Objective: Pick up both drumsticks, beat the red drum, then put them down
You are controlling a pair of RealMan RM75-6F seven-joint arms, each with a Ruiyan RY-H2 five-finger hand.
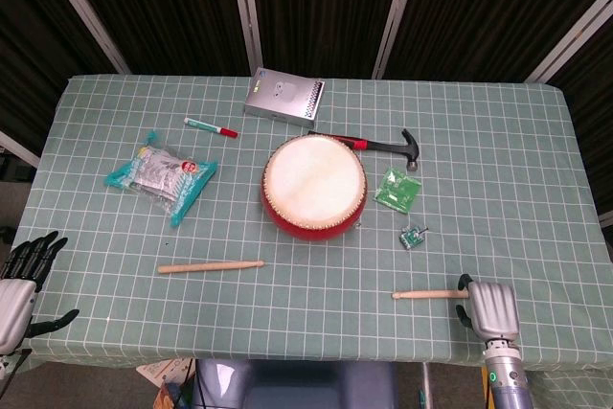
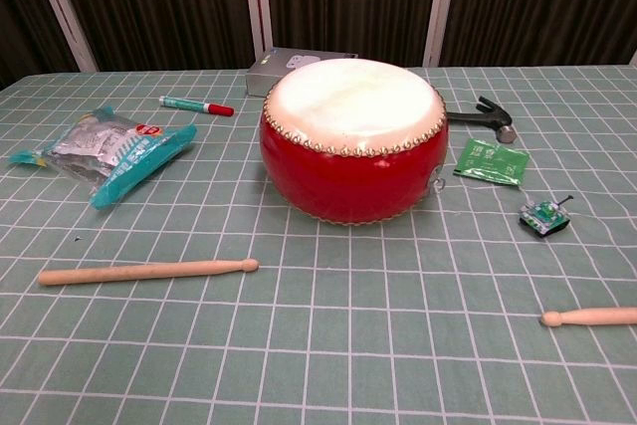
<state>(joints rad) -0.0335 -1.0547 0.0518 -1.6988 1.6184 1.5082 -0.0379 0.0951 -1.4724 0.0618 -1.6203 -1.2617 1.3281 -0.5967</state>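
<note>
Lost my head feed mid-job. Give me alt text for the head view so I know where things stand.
The right hand sits over the butt end of the right wooden drumstick at the near table edge; whether it grips is unclear. The left hand hovers above the table's near left corner, fingers spread, away from the left wooden drumstick, which lies before the round red drum.
</note>
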